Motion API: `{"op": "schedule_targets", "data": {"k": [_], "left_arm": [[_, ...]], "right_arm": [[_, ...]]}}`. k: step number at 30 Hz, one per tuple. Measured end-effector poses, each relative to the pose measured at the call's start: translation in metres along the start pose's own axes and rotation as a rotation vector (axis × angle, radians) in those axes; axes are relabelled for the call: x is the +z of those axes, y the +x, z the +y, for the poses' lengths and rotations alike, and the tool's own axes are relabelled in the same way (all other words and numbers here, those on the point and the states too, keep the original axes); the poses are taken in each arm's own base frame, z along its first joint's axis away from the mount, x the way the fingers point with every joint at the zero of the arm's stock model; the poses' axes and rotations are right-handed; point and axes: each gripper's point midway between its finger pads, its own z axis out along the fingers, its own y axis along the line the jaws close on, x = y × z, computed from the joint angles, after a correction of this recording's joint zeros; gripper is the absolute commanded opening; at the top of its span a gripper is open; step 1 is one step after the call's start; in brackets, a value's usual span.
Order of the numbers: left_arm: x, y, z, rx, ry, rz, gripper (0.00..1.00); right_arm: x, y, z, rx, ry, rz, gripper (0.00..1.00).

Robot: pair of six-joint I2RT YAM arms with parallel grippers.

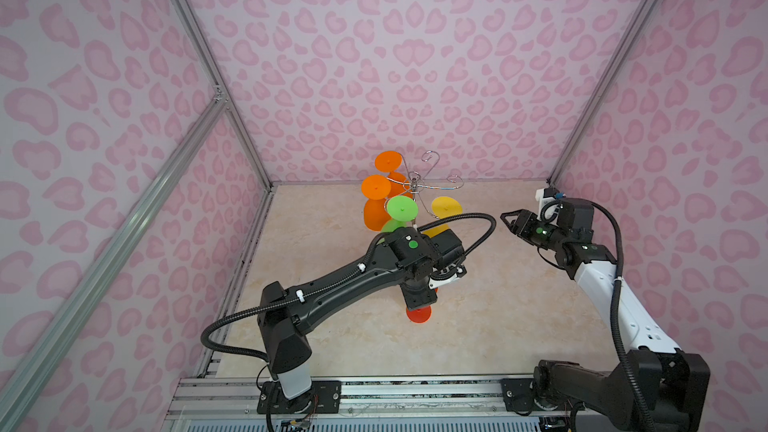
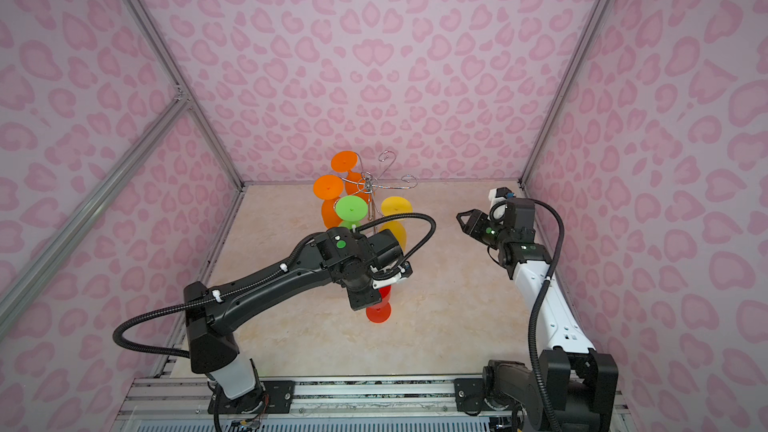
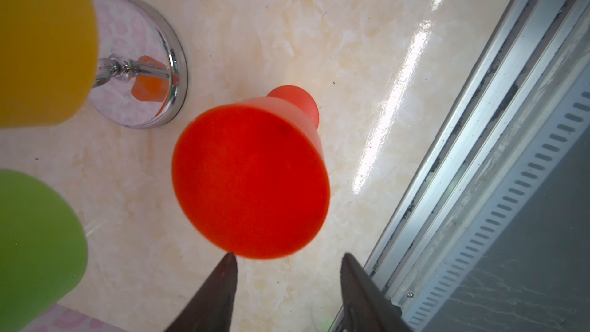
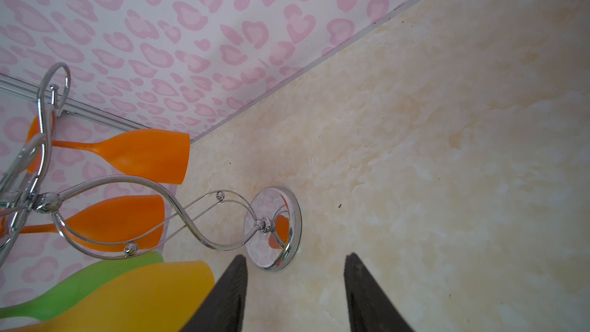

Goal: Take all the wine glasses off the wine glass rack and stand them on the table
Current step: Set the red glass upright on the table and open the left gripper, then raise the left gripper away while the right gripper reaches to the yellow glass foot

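Note:
A red wine glass (image 3: 252,180) stands on the marble table, its bowl opening toward the left wrist camera; in both top views only its red lower part (image 1: 419,313) (image 2: 378,312) shows under the left wrist. My left gripper (image 3: 289,255) is open just above it, one fingertip (image 3: 230,258) at the rim's edge, nothing between the fingers. The chrome wine glass rack (image 1: 413,187) (image 2: 368,184) (image 4: 191,215) stands at the back. My right gripper (image 4: 295,255) (image 1: 509,218) is open and empty, pointing at the rack from the right.
Two orange glasses (image 1: 388,162) (image 1: 375,187), a green glass (image 1: 402,207) and a yellow glass (image 1: 445,207) hang upside down from the rack's arms. The rack's mirror base (image 3: 127,27) lies close to the red glass. Pink-patterned walls enclose the table; an aluminium rail (image 3: 479,154) runs along the front.

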Motion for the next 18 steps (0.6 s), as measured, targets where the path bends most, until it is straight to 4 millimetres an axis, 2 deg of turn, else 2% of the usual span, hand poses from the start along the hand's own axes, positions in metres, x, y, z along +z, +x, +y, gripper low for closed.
{"op": "schedule_targets", "data": {"k": [3,6,8,11,14,18], "left_arm": [[-0.032,0.006,0.009,-0.024,-0.053,-0.078,0.56],[-0.076,0.014,0.019,-0.051,-0.114,-0.218,0.57],[-0.106,0.021,0.027,-0.079,-0.170,-0.331,0.65],[-0.133,0.033,0.038,-0.126,-0.261,-0.464,0.80],[-0.146,0.042,0.055,-0.194,-0.377,-0.561,0.81],[-0.159,0.049,0.082,-0.309,-0.553,-0.685,0.79]], "right_arm": [[-0.004,-0.003,0.009,0.004,-0.034,-0.014,0.54],[-0.012,-0.010,0.025,-0.002,-0.090,-0.045,0.55],[-0.016,-0.014,0.037,0.007,-0.137,-0.065,0.56],[-0.020,-0.014,0.056,0.032,-0.218,-0.076,0.56],[-0.020,-0.012,0.080,0.055,-0.305,-0.067,0.56],[-0.020,-0.001,0.124,0.049,-0.425,-0.027,0.56]]}}
